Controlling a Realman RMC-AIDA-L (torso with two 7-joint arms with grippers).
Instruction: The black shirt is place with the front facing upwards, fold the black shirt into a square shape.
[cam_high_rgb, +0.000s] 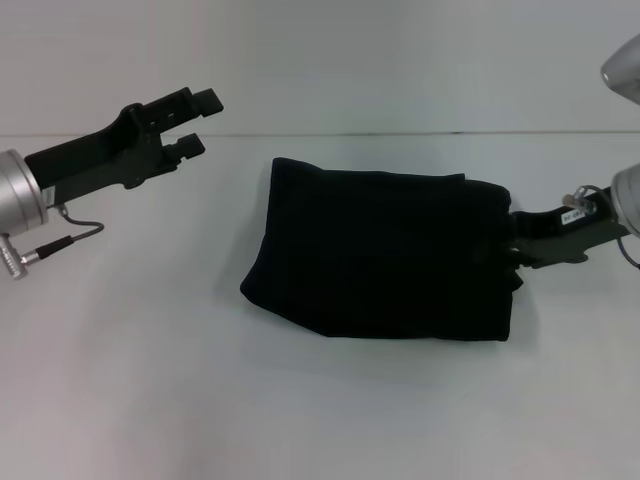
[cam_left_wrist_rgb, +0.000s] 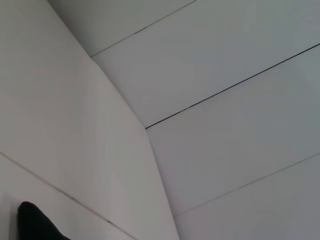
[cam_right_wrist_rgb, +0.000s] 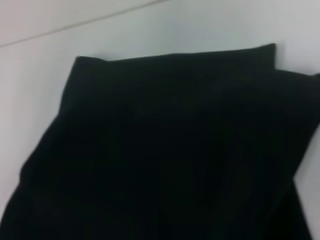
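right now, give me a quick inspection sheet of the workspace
surface: white table, bare around the cloth
job's things: black shirt folded into a rough rectangle, plain side up, no lettering showing
clutter: nothing seen
grippers: left gripper raised off to the shirt's left, fingers open, holding nothing; right gripper at the shirt's right edge, fingertips hidden by cloth
cables: thin grey cable looped by the left wrist
surroundings: white wall behind the table
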